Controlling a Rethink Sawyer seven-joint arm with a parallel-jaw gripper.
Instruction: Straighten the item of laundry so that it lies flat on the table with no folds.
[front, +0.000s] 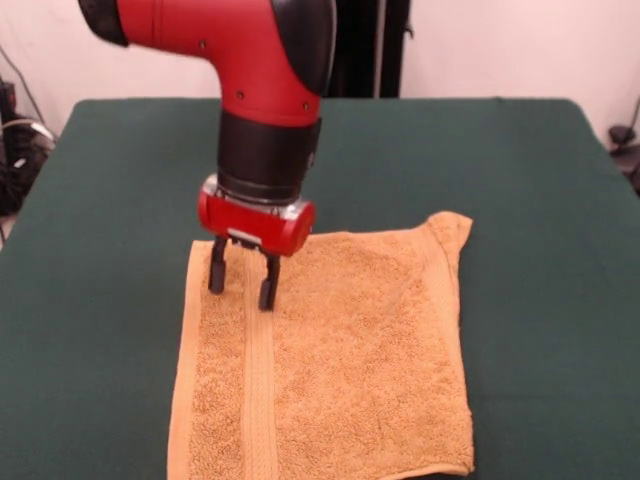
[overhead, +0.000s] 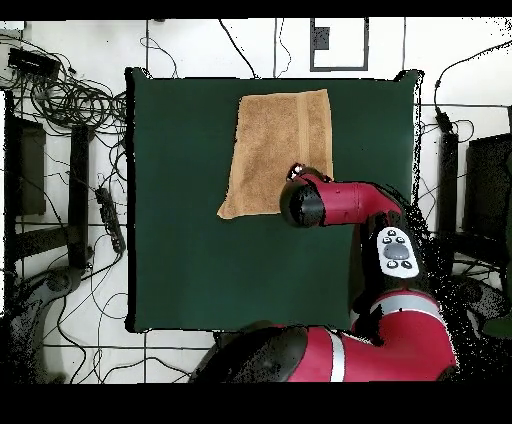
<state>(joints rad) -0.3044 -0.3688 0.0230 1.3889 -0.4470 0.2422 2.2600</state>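
Here the small orange-tan terry-cloth towel (front: 330, 360) lies nearly flat on the dark green cloth-covered worktop (front: 90, 300), its long axis running twelve to six in the front view, only the corner at one o'clock puckered. The red and black gripper (front: 241, 282) stands over its eleven o'clock corner, fingers almost fully open and empty, straddling the woven band (front: 260, 400).
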